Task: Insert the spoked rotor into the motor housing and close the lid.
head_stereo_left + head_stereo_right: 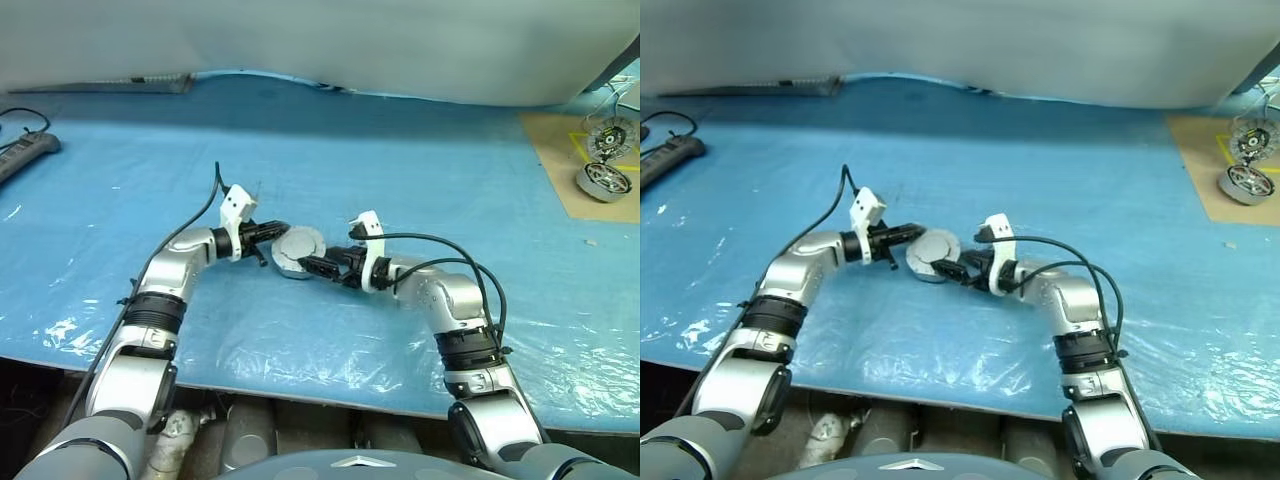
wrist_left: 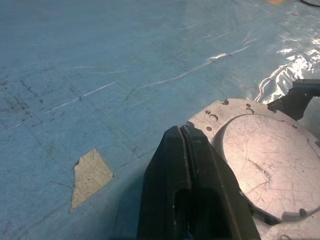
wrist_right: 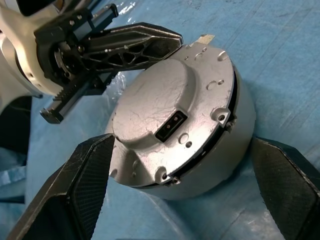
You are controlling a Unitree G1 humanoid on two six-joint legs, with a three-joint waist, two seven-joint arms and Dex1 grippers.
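The motor housing [image 1: 297, 250] is a round grey case on the blue table cover, between my two grippers. Its lid [image 3: 170, 120] lies down on top of it, with a thin dark seam showing along one side. The spoked rotor is hidden. My left gripper [image 1: 280, 232] is shut with nothing in it, and its tips [image 2: 182, 129] rest against the lid's edge. From the other side my right gripper [image 1: 312, 264] stands open, its two black fingers [image 3: 85, 185] on either side of the housing wall [image 3: 235, 145] without touching it.
A tan board [image 1: 570, 165] at the far right carries two silver wheel-like motor parts [image 1: 605, 182]. A power strip [image 1: 25, 155] lies at the far left. The table's front edge runs just below my arms. A torn patch [image 2: 90, 175] shows in the blue cover.
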